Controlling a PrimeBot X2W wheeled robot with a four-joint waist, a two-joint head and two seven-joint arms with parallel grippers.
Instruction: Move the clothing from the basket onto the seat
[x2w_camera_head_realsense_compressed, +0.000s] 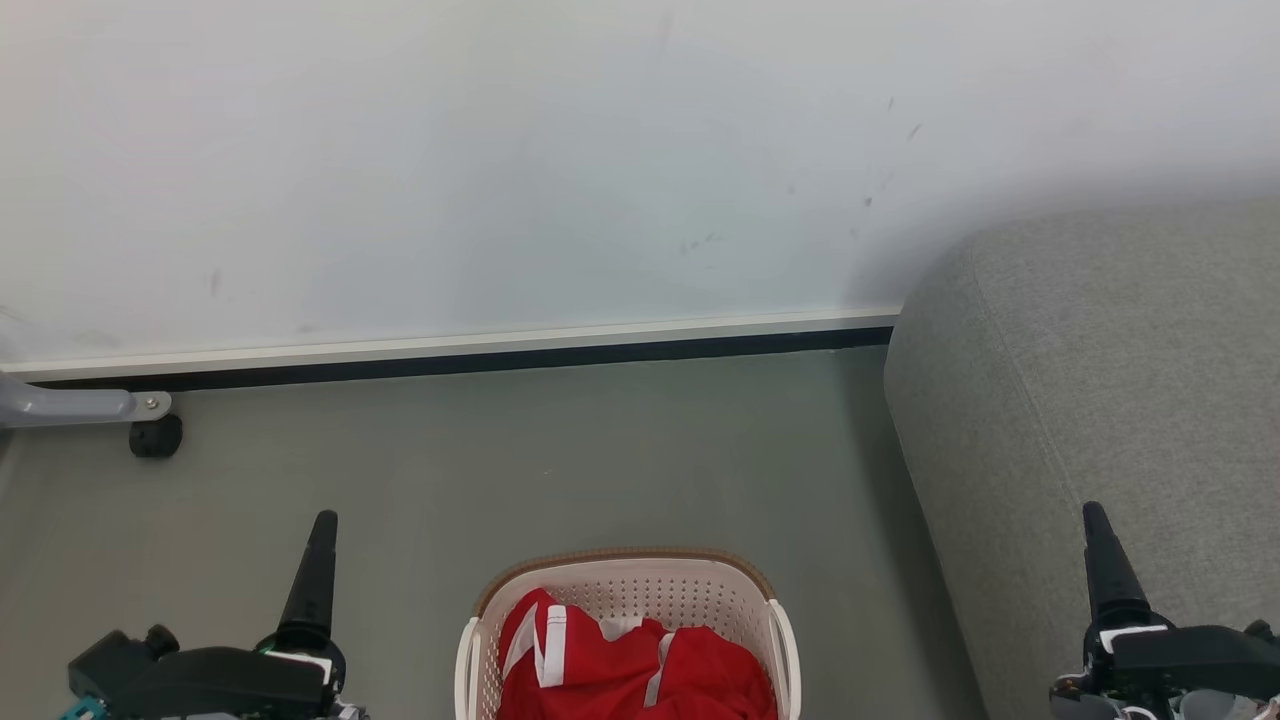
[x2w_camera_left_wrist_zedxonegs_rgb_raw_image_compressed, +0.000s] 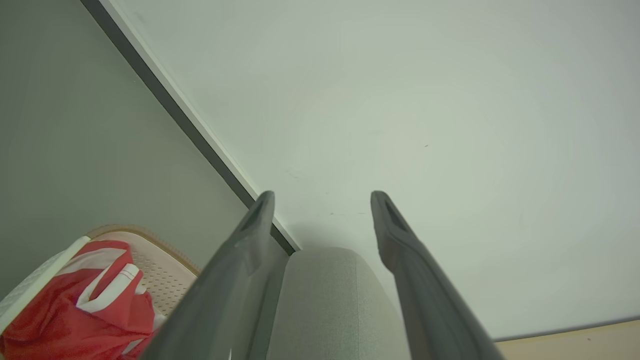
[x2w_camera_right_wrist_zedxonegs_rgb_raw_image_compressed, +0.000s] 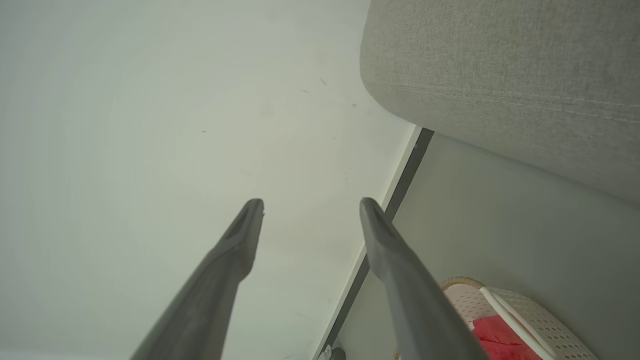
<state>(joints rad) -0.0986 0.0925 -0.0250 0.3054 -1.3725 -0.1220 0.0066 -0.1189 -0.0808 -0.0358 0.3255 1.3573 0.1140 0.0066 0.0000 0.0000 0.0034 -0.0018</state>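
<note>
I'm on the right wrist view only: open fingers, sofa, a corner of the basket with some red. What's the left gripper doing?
Observer: The left gripper is open and empty, pointing toward the wall.
Operator: Where does the basket sit relative to my arms?
Observer: On the floor, between the left gripper and your right gripper, close in front of the robot.
Operator: How much is in it?
Observer: Red clothing with white stripes is heaped inside, with a bit of white fabric among it.
</note>
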